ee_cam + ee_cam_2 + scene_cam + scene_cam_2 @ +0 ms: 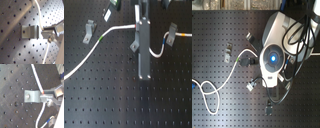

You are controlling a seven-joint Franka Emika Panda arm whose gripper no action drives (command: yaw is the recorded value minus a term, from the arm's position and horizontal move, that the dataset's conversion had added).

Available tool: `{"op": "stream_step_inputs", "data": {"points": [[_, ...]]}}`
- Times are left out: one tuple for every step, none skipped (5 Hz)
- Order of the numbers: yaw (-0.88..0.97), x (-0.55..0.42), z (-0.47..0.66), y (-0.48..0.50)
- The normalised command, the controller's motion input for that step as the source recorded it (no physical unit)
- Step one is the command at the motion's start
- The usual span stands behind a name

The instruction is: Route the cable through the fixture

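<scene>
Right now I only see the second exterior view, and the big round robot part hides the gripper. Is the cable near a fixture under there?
Observer: Yes. In the second wrist view the cable passes the edge of a metal bracket, right by the gripper.
Operator: Is it pinching the cable?
Observer: I cannot tell, but an orange band on the cable sits at that bracket's edge.
Operator: Where else does it go?
Observer: In the first exterior view it loops to another bracket at the first exterior view's right.
</scene>
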Motion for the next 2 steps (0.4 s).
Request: {"op": "stream_step_inputs", "data": {"points": [[0.76, 0.064, -0.17, 0.029], [0.73, 0.004, -0.1, 0.0]]}}
